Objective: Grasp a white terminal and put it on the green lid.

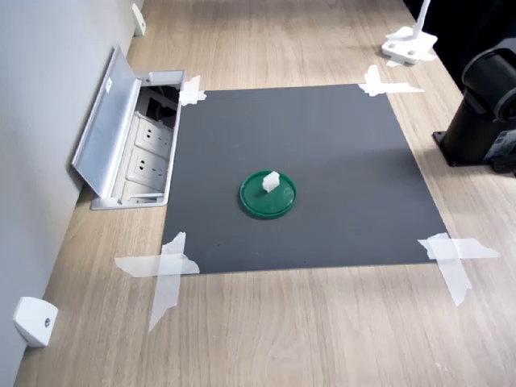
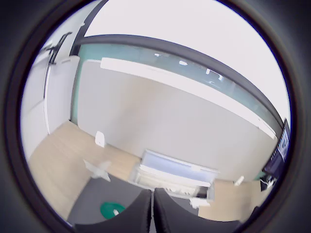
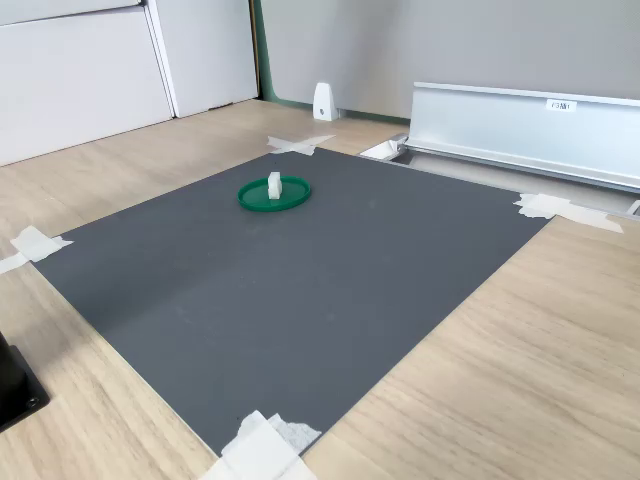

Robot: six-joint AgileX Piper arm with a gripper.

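In the wrist view the gripper (image 2: 152, 213) showed only as two dark fingers (image 2: 138, 216) running up from the frame's edge, side by side with just a thin pale line between them; the jaws looked together and held nothing, though their tips were blurred. The arm itself was out of sight in both exterior views except for its black base (image 1: 484, 113), cut off at the first exterior view's 3 o'clock edge.

Nearest in the first exterior view, crossed white tape strips (image 1: 165, 270) pinned the near corners of a dark grey mat (image 1: 322, 161) to the wooden table (image 1: 282, 339). A white wedge-shaped piece (image 1: 34, 320) sat at about 8 o'clock against the grey wall.

Near the mat's middle lay the green lid (image 1: 256, 201), flat, rim up. The white terminal (image 1: 270, 181) stood on it, toward the lid's 1 o'clock rim in the first exterior view. In the second exterior view the terminal (image 3: 274, 185) stood upright at the lid's (image 3: 252, 195) centre, its long axis vertical, taller than wide. Its face and fine detail were too small to make out.

Farther off, at 9 to 10 o'clock in the first exterior view, an open socket box (image 1: 145, 149) was let into the table, its metal flap raised and its depths in shadow. A white stand (image 1: 409, 44) was cut off at the 1 o'clock edge.
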